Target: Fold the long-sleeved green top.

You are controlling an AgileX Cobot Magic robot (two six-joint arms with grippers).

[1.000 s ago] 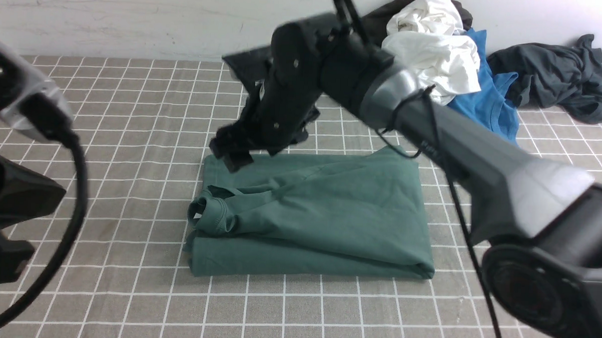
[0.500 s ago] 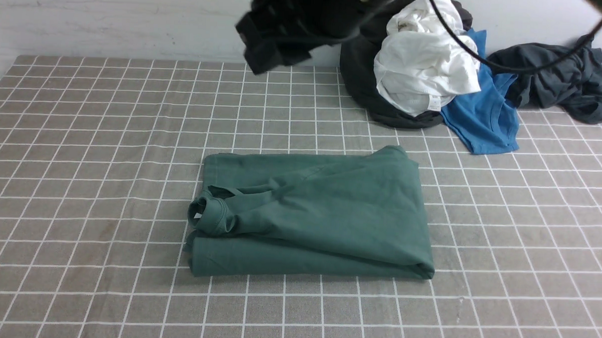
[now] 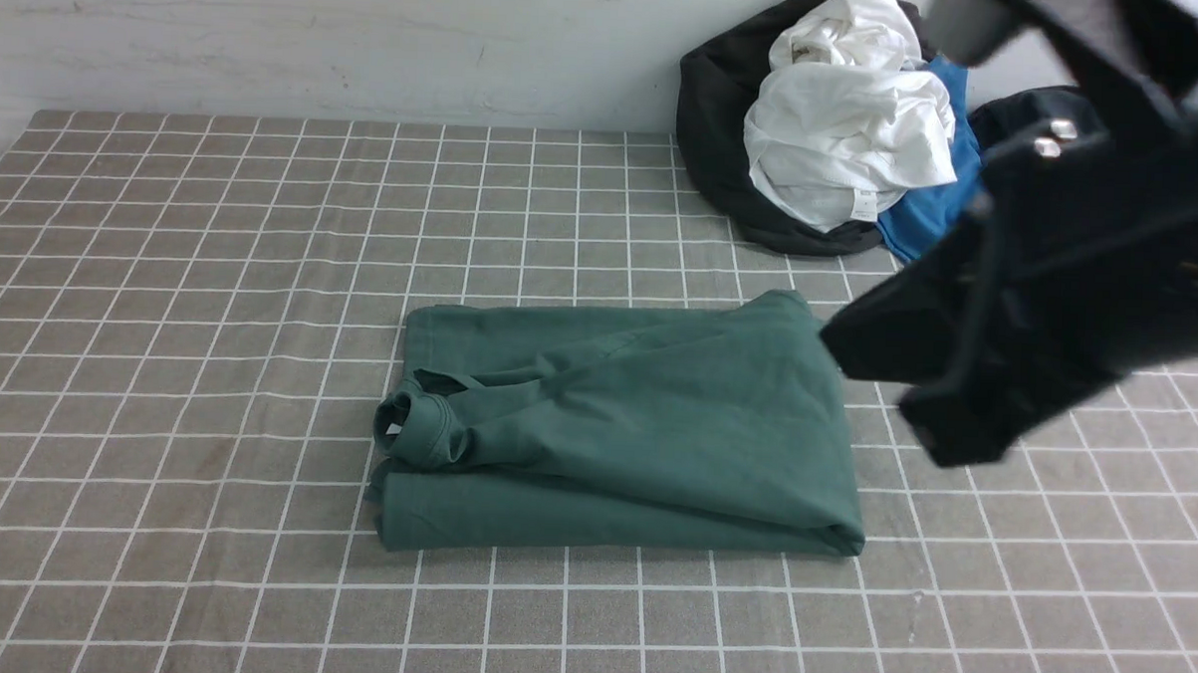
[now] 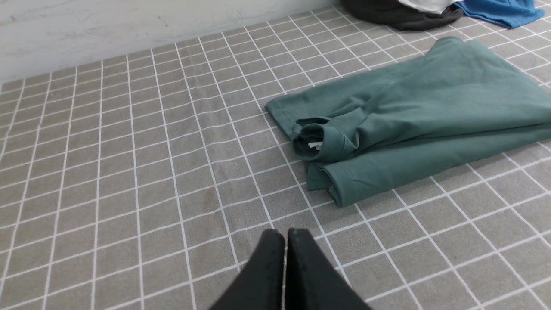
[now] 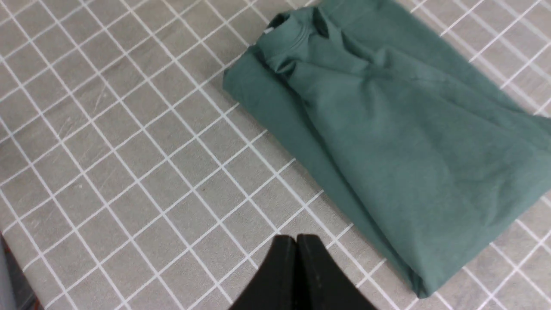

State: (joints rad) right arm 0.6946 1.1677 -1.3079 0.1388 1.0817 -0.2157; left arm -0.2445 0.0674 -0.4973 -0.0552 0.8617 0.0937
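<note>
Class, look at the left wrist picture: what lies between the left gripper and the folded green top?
Nothing: only bare checked tablecloth separates the left gripper from the green top, clearest in the left wrist view.

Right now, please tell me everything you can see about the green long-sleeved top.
The green long-sleeved top is dark forest green, of soft matte fabric that looks like cotton. It lies folded into a rough, layered rectangle flat on the grey checked table cover. Its ribbed neck, with a small white label inside, bunches at the robot's left end. No sleeve hangs out, and no print shows. Nothing touches it except the cover; both grippers are clear of it.
</note>
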